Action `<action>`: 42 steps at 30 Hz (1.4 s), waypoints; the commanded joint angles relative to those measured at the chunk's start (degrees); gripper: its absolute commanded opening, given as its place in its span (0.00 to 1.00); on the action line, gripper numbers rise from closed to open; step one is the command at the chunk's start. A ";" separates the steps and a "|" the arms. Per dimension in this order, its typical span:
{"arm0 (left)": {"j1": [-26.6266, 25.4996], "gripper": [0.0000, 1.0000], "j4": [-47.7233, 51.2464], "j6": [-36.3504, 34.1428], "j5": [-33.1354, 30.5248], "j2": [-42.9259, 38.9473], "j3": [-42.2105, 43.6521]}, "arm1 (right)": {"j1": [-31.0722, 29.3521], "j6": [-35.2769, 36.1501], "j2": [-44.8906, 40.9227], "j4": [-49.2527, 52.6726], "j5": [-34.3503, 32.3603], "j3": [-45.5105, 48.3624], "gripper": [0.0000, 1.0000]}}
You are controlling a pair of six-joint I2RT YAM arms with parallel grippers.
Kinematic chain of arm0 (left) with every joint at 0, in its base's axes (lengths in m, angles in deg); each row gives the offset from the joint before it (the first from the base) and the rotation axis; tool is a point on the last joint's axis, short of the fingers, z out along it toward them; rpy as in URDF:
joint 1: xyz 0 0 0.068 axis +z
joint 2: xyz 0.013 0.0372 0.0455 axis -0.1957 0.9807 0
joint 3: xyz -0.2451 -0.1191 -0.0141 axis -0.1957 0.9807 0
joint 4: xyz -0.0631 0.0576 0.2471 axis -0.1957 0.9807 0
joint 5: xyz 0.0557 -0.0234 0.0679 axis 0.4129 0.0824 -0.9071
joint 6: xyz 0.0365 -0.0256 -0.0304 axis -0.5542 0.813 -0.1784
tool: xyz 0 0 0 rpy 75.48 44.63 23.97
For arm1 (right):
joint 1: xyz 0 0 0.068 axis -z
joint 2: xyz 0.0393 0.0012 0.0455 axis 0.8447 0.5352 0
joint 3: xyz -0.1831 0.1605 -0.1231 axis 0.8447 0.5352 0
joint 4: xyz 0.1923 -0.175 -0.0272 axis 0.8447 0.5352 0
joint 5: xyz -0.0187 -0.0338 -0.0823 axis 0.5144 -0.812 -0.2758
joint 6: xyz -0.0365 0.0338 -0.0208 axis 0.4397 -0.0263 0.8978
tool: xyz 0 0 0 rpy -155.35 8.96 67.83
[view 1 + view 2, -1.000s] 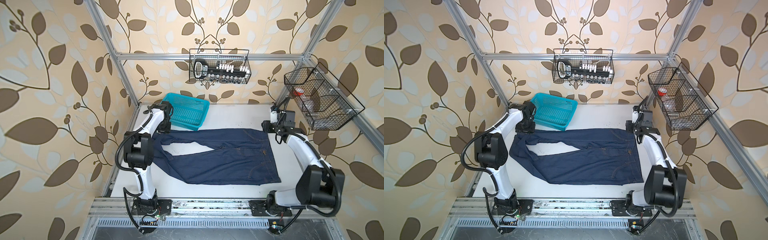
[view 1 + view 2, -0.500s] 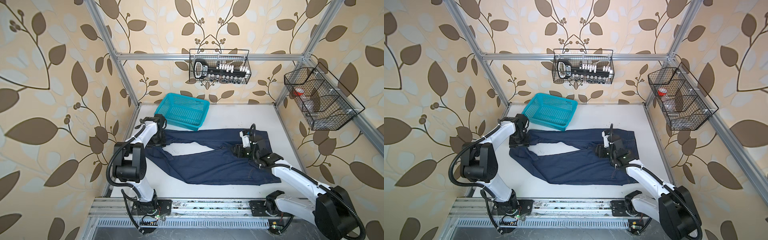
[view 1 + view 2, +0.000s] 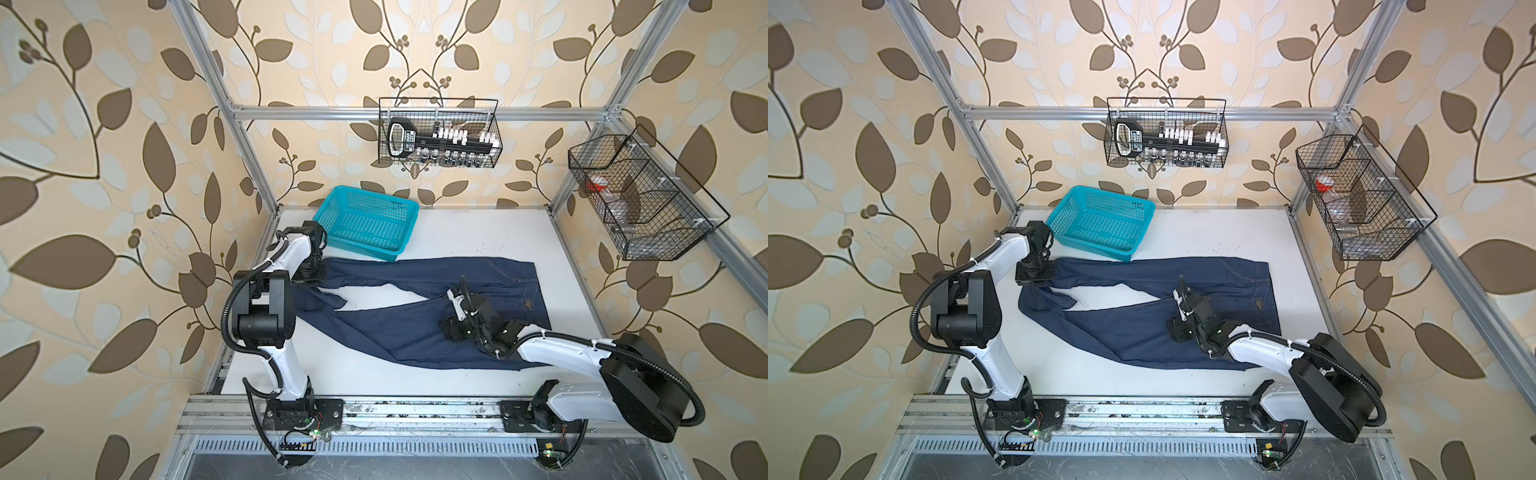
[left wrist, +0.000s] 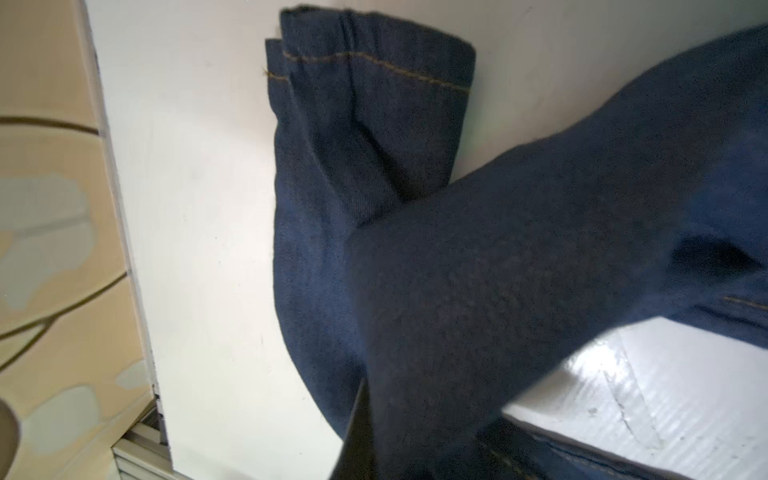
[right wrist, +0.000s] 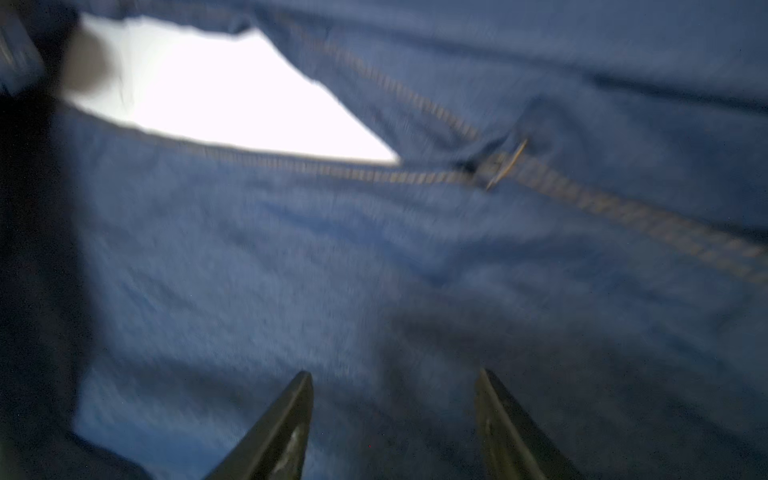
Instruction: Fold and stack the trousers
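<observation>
Lying left-to-right, waistband rightward, trousers (image 3: 395,332); left gripper (image 3: 311,275) clamped on them; right gripper (image 5: 392,376) agape

Left gripper (image 3: 310,274) jaws clamped; right gripper (image 5: 394,372) jaws apart, pointing down.

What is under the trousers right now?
Only the white table shows, around the trousers and in the gap between the legs. Anything beneath the denim itself is covered.

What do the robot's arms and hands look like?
The left arm and right arm are smooth white with chunky black joints. A ribbed black cable loops along each. The right hand has two dark pointed fingers.
</observation>
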 commanded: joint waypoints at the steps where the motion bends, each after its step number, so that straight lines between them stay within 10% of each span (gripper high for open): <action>1: 0.62 0.03 6.22 -1.80 -5.20 -0.67 -5.32 | -2.00 -1.78 0.55 0.64 -2.16 2.23 0.60; 15: 2.62 0.15 13.77 -6.57 -19.58 11.31 -22.54 | -2.72 -8.95 -5.64 14.13 -8.48 3.71 0.59; 26: 2.97 0.48 12.08 -9.37 -32.72 20.61 -30.94 | 10.30 -7.59 -19.07 21.10 -4.60 -0.21 0.59; 29: 3.11 0.69 11.61 -8.54 -33.62 20.20 -30.34 | 14.48 -4.13 -16.49 19.75 -2.02 -4.25 0.60; 42: 3.37 0.76 16.16 -5.54 -24.90 13.99 -27.94 | 24.32 2.45 10.74 14.51 4.43 -18.19 0.62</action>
